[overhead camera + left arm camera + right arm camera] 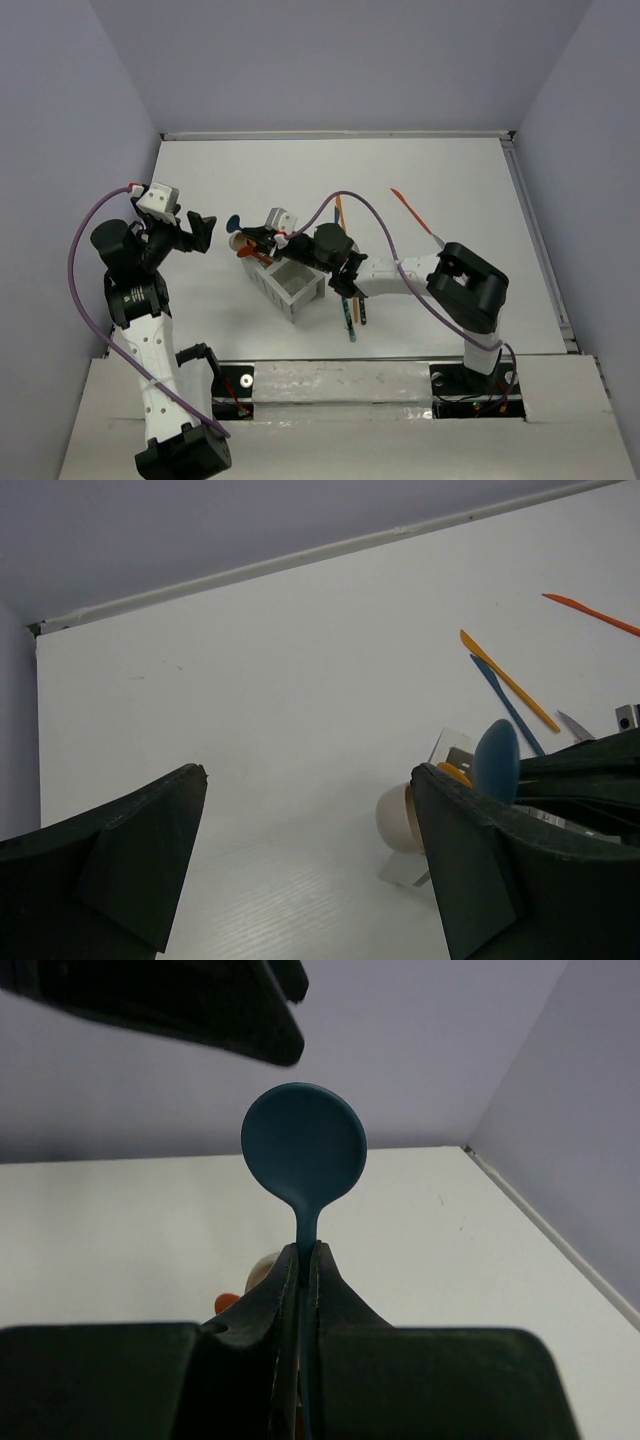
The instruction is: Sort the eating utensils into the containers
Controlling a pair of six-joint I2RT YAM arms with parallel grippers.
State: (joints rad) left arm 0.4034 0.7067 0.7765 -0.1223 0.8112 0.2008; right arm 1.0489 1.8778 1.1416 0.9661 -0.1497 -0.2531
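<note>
My right gripper (255, 241) is shut on the handle of a blue spoon (233, 222) and holds it out over the far end of the white two-compartment box (292, 290). In the right wrist view the spoon's round bowl (303, 1150) stands up from the shut fingertips (300, 1256). A beige spoon (262, 1268) and an orange one (228, 1302) show below. My left gripper (204, 232) is open and empty, just left of the spoon. In the left wrist view (308, 775) the blue bowl (497, 760) and the beige spoon (395, 820) lie by its right finger (480, 880).
An orange knife (340, 215) and a red-orange one (410, 210) lie on the table behind the right arm, with a grey piece (437, 240). Several utensils (354, 312) lie under the right forearm. The left wrist view also shows a blue knife (508, 705).
</note>
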